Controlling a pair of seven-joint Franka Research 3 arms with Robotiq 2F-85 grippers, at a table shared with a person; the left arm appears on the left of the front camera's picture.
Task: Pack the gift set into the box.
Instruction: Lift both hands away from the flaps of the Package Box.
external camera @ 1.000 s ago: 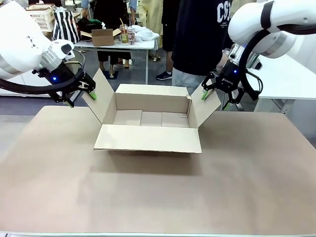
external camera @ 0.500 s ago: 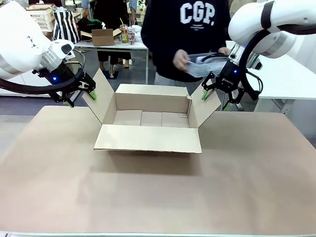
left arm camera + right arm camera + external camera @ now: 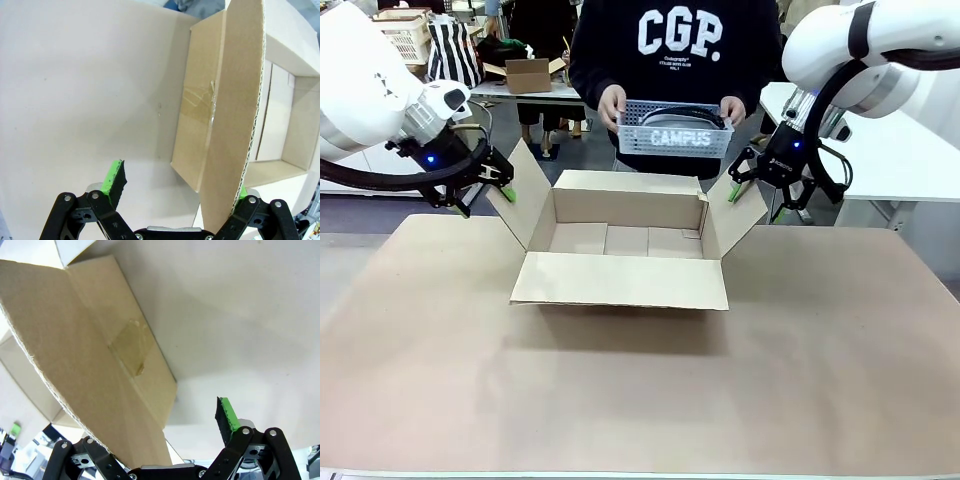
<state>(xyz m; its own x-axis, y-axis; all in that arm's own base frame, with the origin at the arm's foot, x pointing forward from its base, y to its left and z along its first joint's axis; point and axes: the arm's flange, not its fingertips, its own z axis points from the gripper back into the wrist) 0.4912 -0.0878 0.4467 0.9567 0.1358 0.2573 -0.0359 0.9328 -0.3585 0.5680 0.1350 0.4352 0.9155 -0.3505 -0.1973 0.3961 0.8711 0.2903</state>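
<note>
While both pincers stand released, the left gripper [image 3: 485, 200] straddling the box's [image 3: 620, 282] left flap [image 3: 525, 200] and the right gripper [image 3: 758, 203] its right flap [image 3: 735, 218], a person's hands [image 3: 612, 104] hold the gift set [image 3: 675, 130] between and above them, over the box's far wall, long axis along the table's [image 3: 820, 380] far edge.

"CAMPUS" on gift set [image 3: 675, 139]; "CGP." sweatshirt [image 3: 681, 72]

The work table [image 3: 840, 400] has a plain tan top, with grey floor [image 3: 365, 205] beyond it. Farther back a white table [image 3: 545, 92] carries a small cardboard box [image 3: 528, 75] and bottles [image 3: 575, 70], beside a striped bag [image 3: 453, 52] (a white crate [image 3: 405, 35] sits behind it). Another white table [image 3: 905, 160] stands at the right.
</note>
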